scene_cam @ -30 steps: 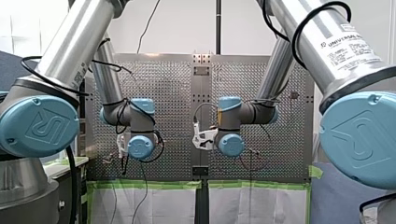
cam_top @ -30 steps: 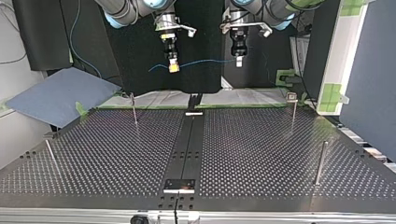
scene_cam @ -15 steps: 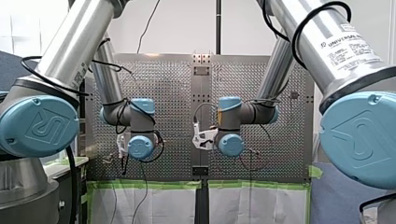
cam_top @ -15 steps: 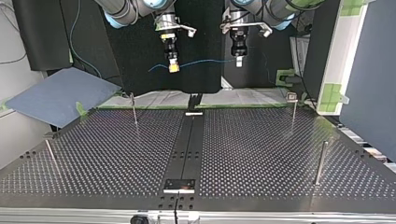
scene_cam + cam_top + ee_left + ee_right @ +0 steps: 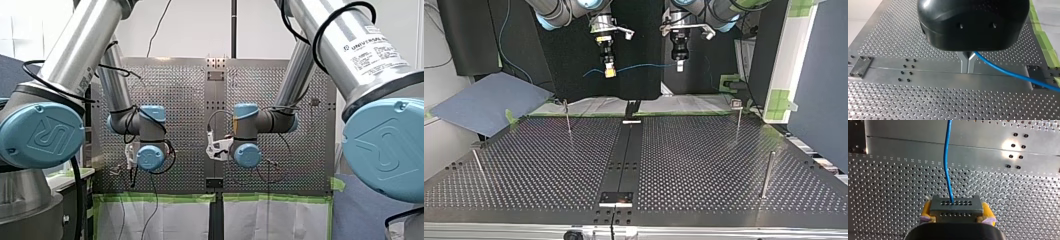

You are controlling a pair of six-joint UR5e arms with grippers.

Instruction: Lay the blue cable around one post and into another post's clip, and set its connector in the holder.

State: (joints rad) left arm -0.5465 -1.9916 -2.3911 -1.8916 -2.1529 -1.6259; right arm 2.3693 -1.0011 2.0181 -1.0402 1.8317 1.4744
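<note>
Nothing is seen to have shifted over the last second. Both arms are held as they were, so the routing is judged not yet begun. The blue cable [image 5: 644,65] is carried in the air high over the desk [image 5: 704,165], strung between the two claws and well apart from every post [image 5: 567,118]. Its connector [image 5: 955,206] is pinched between the yellow pads of the right claw [image 5: 956,213], and from it the cable is led forward over the perforated plate. The left claw [image 5: 967,67] is pressed together — the cable appears to be nipped between its metal fingers and is trailed off to one side. In the front view both arms are bent inward at the elbow — in the top view the claws are pointed down at the desk, about level with each other, either side of the middle strip.
</note>
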